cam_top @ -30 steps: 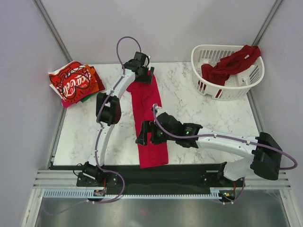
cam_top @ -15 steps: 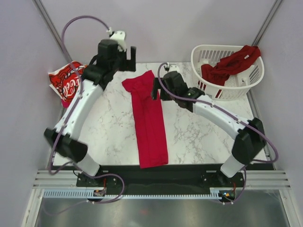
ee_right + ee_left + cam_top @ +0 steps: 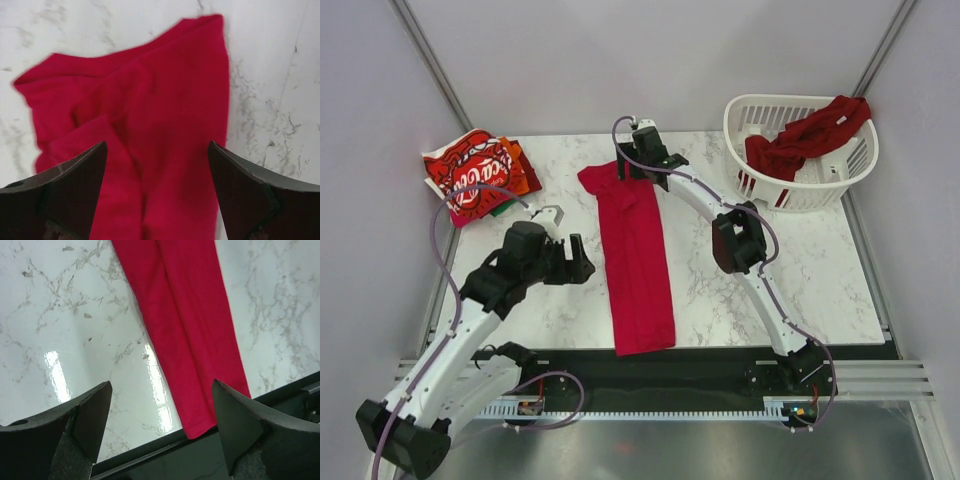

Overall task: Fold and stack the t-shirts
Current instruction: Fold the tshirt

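Observation:
A bright red t-shirt (image 3: 638, 260) lies folded into a long narrow strip down the middle of the table, its near end at the front edge. My left gripper (image 3: 578, 262) is open and empty, raised beside the strip's left side. In the left wrist view the gripper (image 3: 161, 385) frames the strip's near end (image 3: 185, 325). My right gripper (image 3: 638, 165) is open over the strip's far end. In the right wrist view the gripper (image 3: 157, 145) hovers above the rumpled far end (image 3: 150, 100). A folded stack sits far left, with the Coca-Cola shirt (image 3: 470, 175) on top and orange (image 3: 525, 170) and green (image 3: 500, 208) edges showing.
A white slatted basket (image 3: 790, 99) stands at the back right with a dark red shirt (image 3: 805, 135) draped in it and over its rim. Metal frame posts run along both sides. A black strip borders the table's front edge (image 3: 165, 455).
The left gripper went from the strip's far end, up over the back left, to beside the strip's left side. The right gripper moved from the strip's middle to its far end.

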